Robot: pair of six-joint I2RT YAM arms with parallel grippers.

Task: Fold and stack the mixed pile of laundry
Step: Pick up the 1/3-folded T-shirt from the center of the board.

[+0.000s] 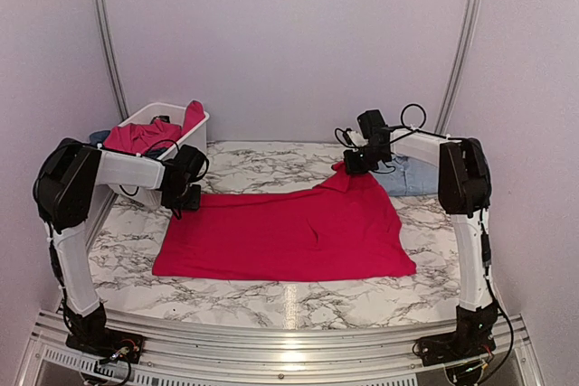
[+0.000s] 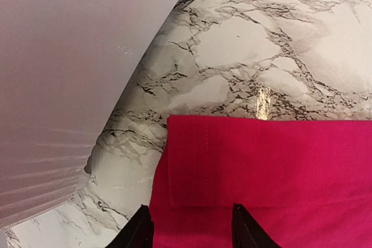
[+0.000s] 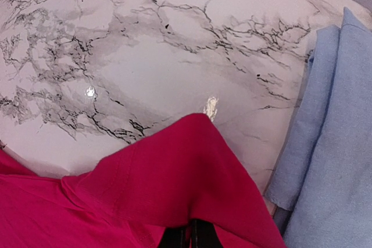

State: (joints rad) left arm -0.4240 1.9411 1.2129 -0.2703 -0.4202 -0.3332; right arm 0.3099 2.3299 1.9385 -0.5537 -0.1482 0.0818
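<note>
- Red garment (image 1: 289, 232) lies spread mid-desk and is one layer over most of its area. A strip along its far edge is already folded over, by my read.
- Its long axis runs left-right, parallel to the near edge of the desk (image 1: 262, 155).
- The far-right corner is pulled up into a peak pointing at the far right corner of the desk. The rest lies flat.
- I can't tell collar from bottom. The left wrist view shows a stitched hem, doubled over, at the far-left corner (image 2: 261, 166).
- Right gripper (image 1: 355, 162) is pinched tight on that raised corner. In the wrist view the tips (image 3: 189, 237) are nearly together, with red cloth (image 3: 174, 190) tented over them.
- Left gripper (image 1: 188, 194) sits at the far-left corner of the garment. Its tips (image 2: 189, 230) stand apart, with cloth flat between them and nothing clamped as far as I can see.
- Blue shirt (image 1: 412, 175) is by the right edge toward the far side, just beside the raised red corner (image 3: 337, 143). It looks folded already, so probably the start of the stack.
- Basket (image 1: 145, 115) at the far left corner holds more clothes (image 1: 145, 136), red and something dark.
- Progress: early. One item is likely done, one is in hand and partly folded, and the basket load is left to do.
</note>
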